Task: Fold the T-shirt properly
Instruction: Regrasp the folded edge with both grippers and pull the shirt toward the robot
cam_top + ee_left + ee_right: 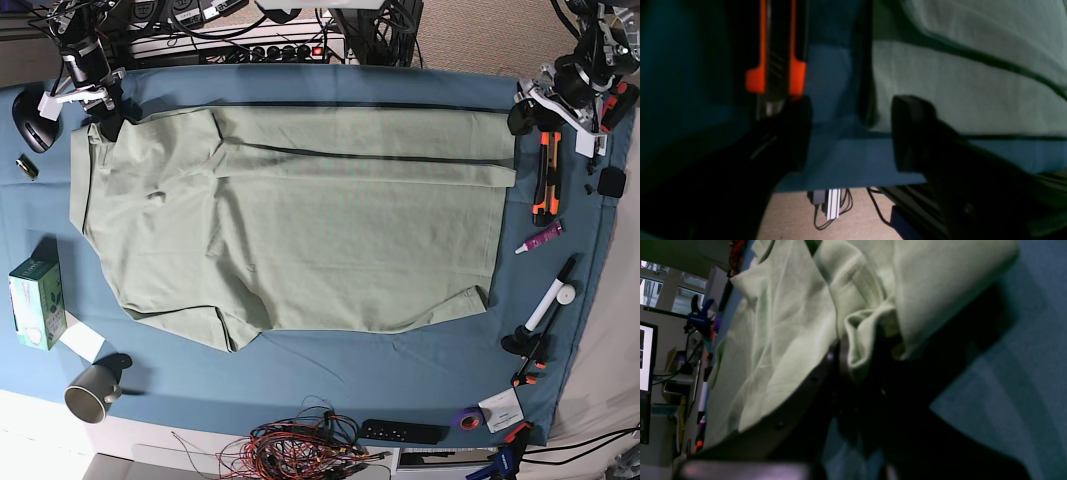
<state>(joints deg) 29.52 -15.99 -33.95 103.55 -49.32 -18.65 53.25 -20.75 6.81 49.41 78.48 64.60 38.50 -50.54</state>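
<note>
From the left wrist, the left hand (848,133) stands with its two dark fingers wide apart and nothing between them, low over the blue-teal table cloth (846,160). The pale sage-green short-sleeved T-shirt (960,86) lies just beyond the far finger, its folded edge running across the cloth. Only this view brings up close the orange-and-black utility knife (776,50) lying beside the near finger, and the floor with cables past the table edge.

From the right wrist, the right hand (867,353) is clamped on a bunched fold of the T-shirt (780,340), the fabric puckered where the dark fingers pinch it. The rest of the shirt stretches away over the cloth (1017,380). The pinch itself shows nowhere else this close.

From the base view, the whole T-shirt (300,230) lies spread flat on the table (330,375), its far long edge folded over into a band. The right hand (103,105) sits at the shirt's far corner on this view's left; the left hand (525,112) sits at the opposite far corner. A grey mug (88,392) and a green box (35,302) stand on the near left.
</note>
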